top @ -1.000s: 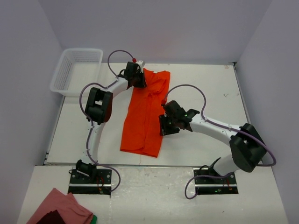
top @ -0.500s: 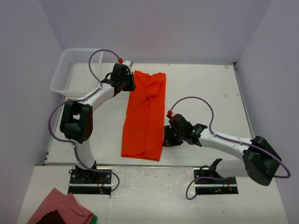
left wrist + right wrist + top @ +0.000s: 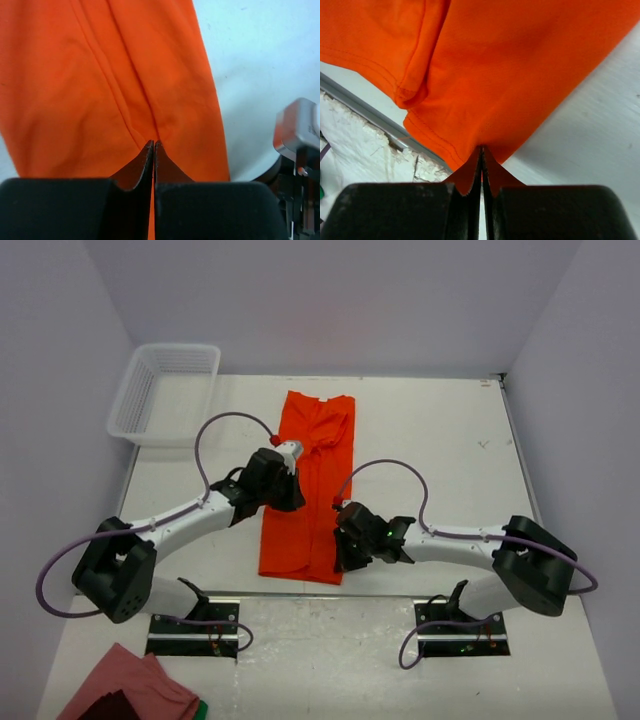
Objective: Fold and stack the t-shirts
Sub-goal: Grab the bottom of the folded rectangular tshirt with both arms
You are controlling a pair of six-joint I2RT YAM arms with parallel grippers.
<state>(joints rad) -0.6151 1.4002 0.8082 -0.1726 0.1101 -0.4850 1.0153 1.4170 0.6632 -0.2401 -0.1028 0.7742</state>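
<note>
One orange-red t-shirt (image 3: 315,465) lies flat on the white table, folded lengthwise into a long narrow strip with the collar at the far end. My left gripper (image 3: 289,495) is shut and low over the strip's left side, about halfway along. In the left wrist view its closed tips (image 3: 153,144) hover above a crease in the cloth (image 3: 100,75). My right gripper (image 3: 340,548) is shut at the strip's near right corner. In the right wrist view its tips (image 3: 481,148) meet the cloth's edge (image 3: 520,60) by the hem. I see no cloth pinched in either gripper.
A white mesh basket (image 3: 165,390) stands at the far left. A pink cloth pile (image 3: 125,685) lies on the near shelf at bottom left. The table's near edge rail (image 3: 370,107) runs just past the hem. Part of the right arm (image 3: 297,132) shows beside the shirt.
My left gripper has come from the collar end down to the strip's left middle. My right gripper has moved from the right middle to the near right corner. The shirt now lies straighter.
</note>
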